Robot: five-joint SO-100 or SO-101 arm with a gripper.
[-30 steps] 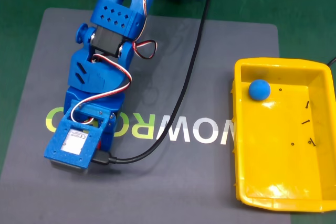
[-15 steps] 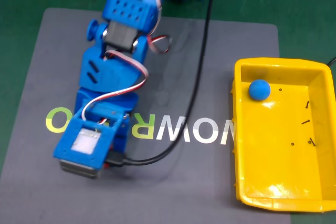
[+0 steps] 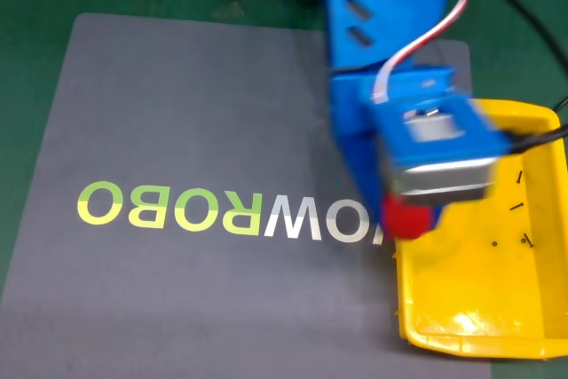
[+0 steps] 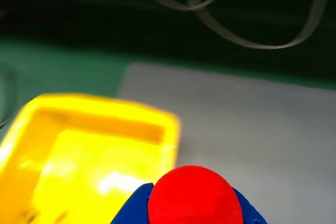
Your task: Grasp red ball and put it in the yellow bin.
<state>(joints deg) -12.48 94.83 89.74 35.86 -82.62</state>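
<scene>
Red ball [image 4: 195, 195] btwn fingers [image 4: 128, 214]

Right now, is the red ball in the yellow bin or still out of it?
Out: the red ball sits gripped in the claw, carried beside the yellow bin's rim.

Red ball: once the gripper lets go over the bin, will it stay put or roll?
The red ball is a matte sphere, so it will likely roll. The yellow bin looks glossy, giving little friction; its walls should contain it. Probably light, foam-like.

red ball [image 4: 195, 195] — bottom cut off
</scene>
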